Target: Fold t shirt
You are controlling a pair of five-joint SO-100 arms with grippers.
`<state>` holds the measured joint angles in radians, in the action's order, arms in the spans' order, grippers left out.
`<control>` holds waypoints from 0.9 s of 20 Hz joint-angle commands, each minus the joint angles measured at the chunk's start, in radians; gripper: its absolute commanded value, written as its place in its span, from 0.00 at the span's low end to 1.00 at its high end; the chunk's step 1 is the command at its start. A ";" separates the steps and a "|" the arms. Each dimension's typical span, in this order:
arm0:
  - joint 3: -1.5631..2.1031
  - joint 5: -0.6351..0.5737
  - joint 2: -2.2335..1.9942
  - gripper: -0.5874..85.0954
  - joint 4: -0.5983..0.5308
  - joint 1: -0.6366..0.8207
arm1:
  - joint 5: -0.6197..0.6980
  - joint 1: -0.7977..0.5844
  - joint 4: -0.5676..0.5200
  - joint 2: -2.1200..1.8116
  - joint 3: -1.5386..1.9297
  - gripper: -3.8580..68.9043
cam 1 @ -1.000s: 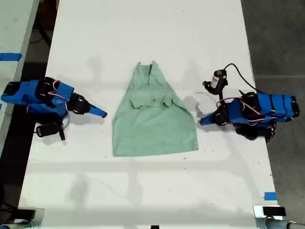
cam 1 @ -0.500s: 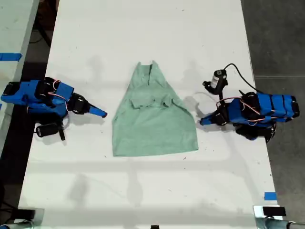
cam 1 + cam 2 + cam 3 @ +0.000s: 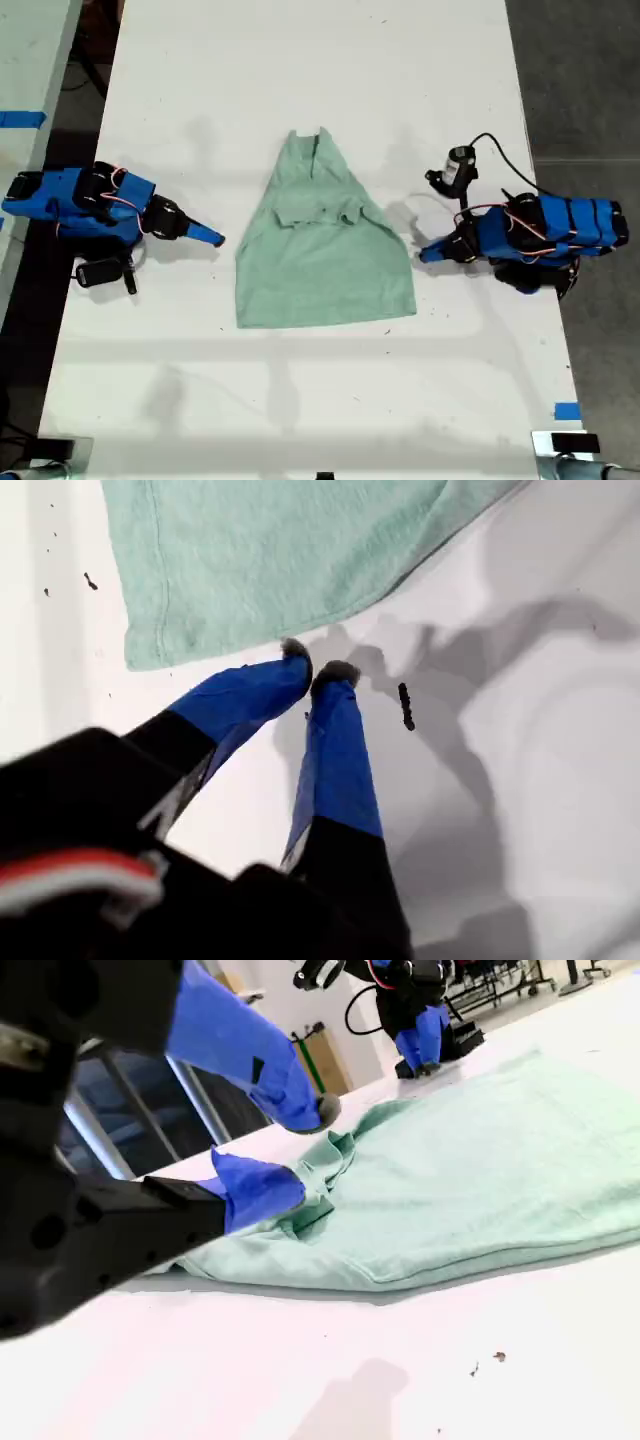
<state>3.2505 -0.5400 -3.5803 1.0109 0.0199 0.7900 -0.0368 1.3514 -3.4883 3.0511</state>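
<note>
Exterior view is showing the shirt (image 3: 322, 240) lying mid-worktop (image 3: 300, 60) between both arms. My first pincer (image 3: 312, 672) is sitting nearly closed, empty, beside a corner; my second pincer (image 3: 300, 1150) seems open, empty, probably awaiting a fold.

White table (image 3: 300, 60) under even light, grey floor (image 3: 580, 80) beyond, blue tape marker (image 3: 567, 411), second table (image 3: 30, 50)
</note>
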 commanded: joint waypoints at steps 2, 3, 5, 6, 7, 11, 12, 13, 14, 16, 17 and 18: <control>0.043 -0.003 -0.009 0.10 -0.002 -0.009 | 0.012 -0.005 0.003 -0.014 0.048 0.10; 0.043 -0.003 -0.009 0.10 -0.002 -0.009 | 0.012 -0.005 0.003 -0.014 0.048 0.10; 0.043 -0.003 -0.009 0.10 -0.002 -0.009 | 0.012 -0.005 0.003 -0.014 0.048 0.10; 0.043 -0.003 -0.009 0.10 -0.002 -0.009 | 0.012 -0.005 0.003 -0.014 0.048 0.10; 0.043 -0.003 -0.009 0.10 -0.002 -0.009 | 0.012 -0.005 0.003 -0.014 0.048 0.10; 0.043 -0.003 -0.009 0.10 -0.002 -0.009 | 0.012 -0.005 0.003 -0.014 0.048 0.10; 0.043 -0.003 -0.009 0.09 -0.002 -0.002 | 0.012 -0.005 0.003 -0.014 0.048 0.10; 0.043 0.032 -0.012 0.08 -0.006 0.032 | -0.021 -0.003 0.003 -0.014 0.048 0.10; 0.043 0.155 -0.012 0.08 -0.003 0.080 | -0.242 -0.012 -0.026 -0.014 0.057 0.11; 0.043 0.482 -0.012 0.14 -0.003 0.040 | -0.746 0.018 -0.018 -0.015 0.044 0.10; 0.043 0.477 -0.012 0.15 -0.003 -0.003 | -0.773 0.067 -0.052 -0.015 0.046 0.06; 0.043 0.474 -0.012 0.18 -0.008 -0.008 | -0.868 0.109 -0.071 -0.015 0.058 0.08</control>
<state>3.2505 -0.1273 -3.5834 1.0109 0.0383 0.1979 0.0077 1.3315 -3.4883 3.0511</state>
